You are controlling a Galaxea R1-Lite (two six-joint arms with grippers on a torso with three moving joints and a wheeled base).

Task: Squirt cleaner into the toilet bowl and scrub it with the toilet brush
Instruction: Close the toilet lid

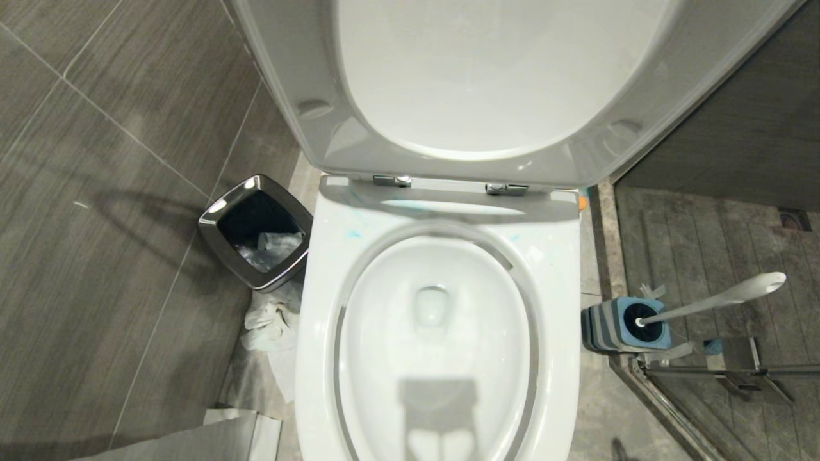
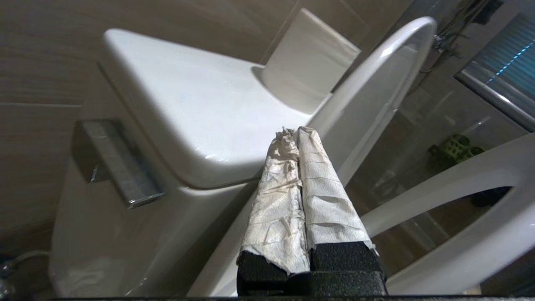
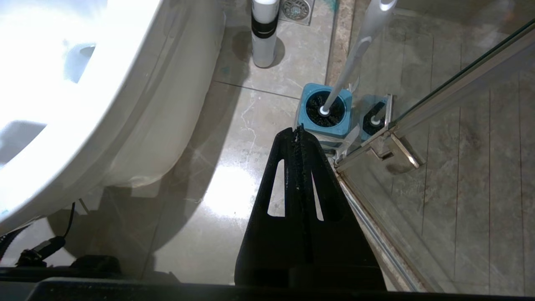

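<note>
The toilet bowl (image 1: 320,307) stands open below me, seat and lid raised. Faint teal smears of cleaner (image 1: 353,234) mark its back rim. To the bowl's right, the toilet brush (image 1: 717,299) leans in a blue-and-grey square holder (image 1: 631,323) on the floor. My left gripper (image 2: 296,133) is shut with nothing in it. Its paper-wrapped fingers (image 2: 276,196) point at the white tank (image 2: 188,113) beside the raised seat. My right gripper (image 3: 296,130) is shut and empty, hanging over the floor just short of the holder (image 3: 326,110). The brush handle (image 3: 355,54) rises beyond it. Neither gripper shows in the head view.
A chrome-rimmed black trash bin (image 1: 256,234) stands left of the bowl, with crumpled white paper (image 1: 272,320) beside it. A chrome flush lever (image 2: 113,163) sits on the tank. A grey-white bottle (image 3: 264,33) stands on the floor tiles. A glass shower door frame (image 3: 418,125) runs right of the holder.
</note>
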